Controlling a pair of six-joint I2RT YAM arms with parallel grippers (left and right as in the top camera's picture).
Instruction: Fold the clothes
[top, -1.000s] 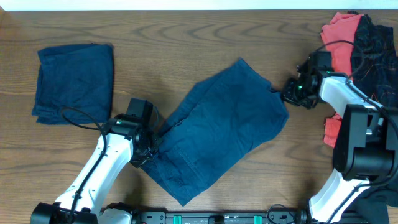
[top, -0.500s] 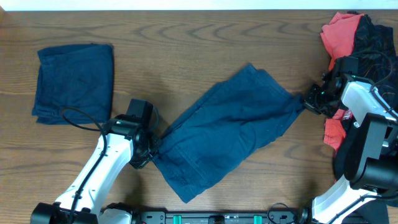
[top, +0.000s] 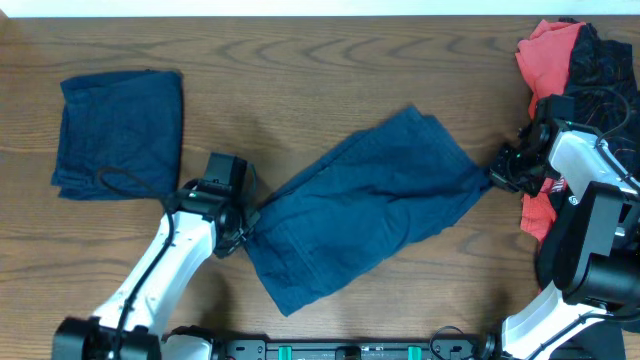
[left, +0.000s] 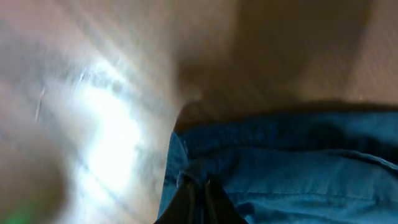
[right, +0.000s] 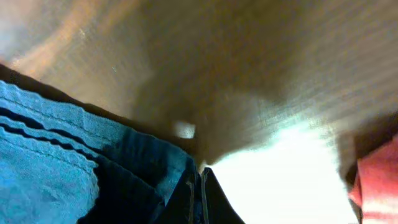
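Observation:
Dark navy blue shorts (top: 365, 205) lie stretched across the middle of the table, pulled taut between my two grippers. My left gripper (top: 243, 228) is shut on the shorts' left corner; the left wrist view shows its fingers (left: 199, 199) pinching the blue cloth (left: 292, 168). My right gripper (top: 497, 172) is shut on the shorts' right corner, and the right wrist view shows its jaws closed on a fold of blue fabric (right: 93, 162). A second navy garment (top: 120, 130) lies folded at the far left.
A heap of clothes, a red top (top: 550, 60) and a black printed garment (top: 605, 70), sits at the right edge behind my right arm. Bare wood (top: 330, 70) lies beyond the shorts. The table's front edge carries the arm bases.
The right gripper dragged the shorts' corner to the right and slightly down, stretching the cloth flatter. The left gripper shifted a little up while keeping its hold.

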